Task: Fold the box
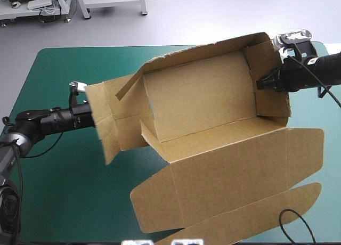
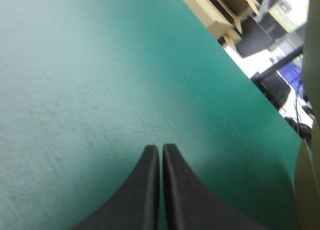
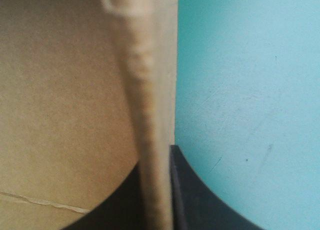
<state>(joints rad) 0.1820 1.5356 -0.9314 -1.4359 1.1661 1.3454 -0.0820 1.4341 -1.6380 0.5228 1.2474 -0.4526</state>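
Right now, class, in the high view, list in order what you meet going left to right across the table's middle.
left gripper, shut → box, walls raised, lid flat → right gripper, shut on the box's right wall.

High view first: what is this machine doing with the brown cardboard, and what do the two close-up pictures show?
It is a two-armed robot at a table with a teal-green cover. The high view looks down from above and behind it. On the table rests the box, a cut sheet of brown board with some walls raised and the lid flat. The close-ups come from a camera on each wrist, looking along that gripper's black fingers. The right gripper is shut on the box, pinching its right end wall. The left gripper is shut with nothing between its fingers, beside the box's left flap.
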